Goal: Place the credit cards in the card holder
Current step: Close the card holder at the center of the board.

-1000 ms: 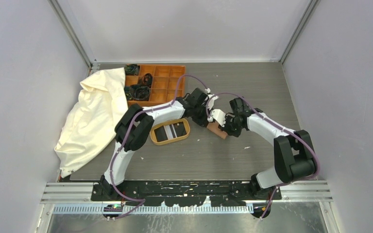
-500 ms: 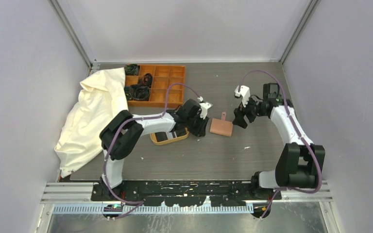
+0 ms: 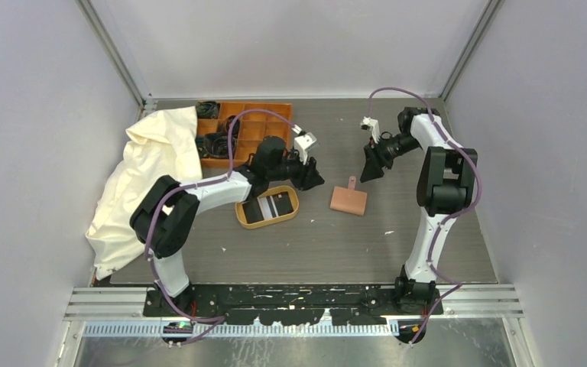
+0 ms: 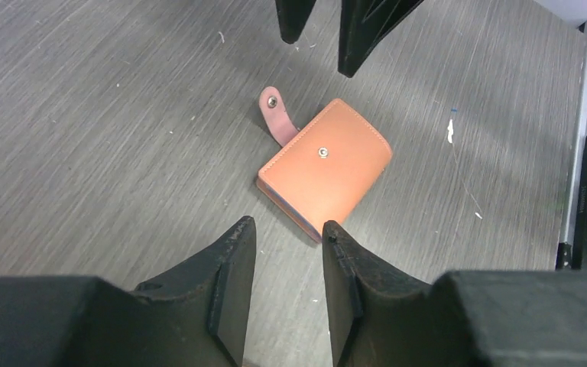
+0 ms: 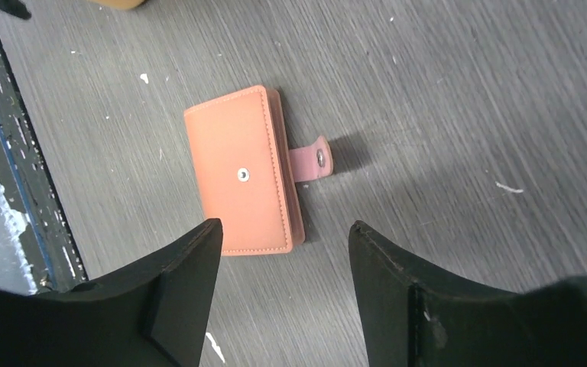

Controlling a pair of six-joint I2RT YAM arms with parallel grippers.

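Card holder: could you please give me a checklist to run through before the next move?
1. Card holder lying flat, not gripped: ok.
2. Snap strap undone: ok.
3. Card holder opened for loading: not ok, it is folded shut.
4. Left tool open and empty: ok.
5. Right tool open and empty: ok.
6. Credit cards waiting in the oval wooden tray: ok; how many, cannot tell.

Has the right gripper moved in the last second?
Yes. The right gripper has drawn back from the card holder, toward the rear and farther right of the wooden tray.
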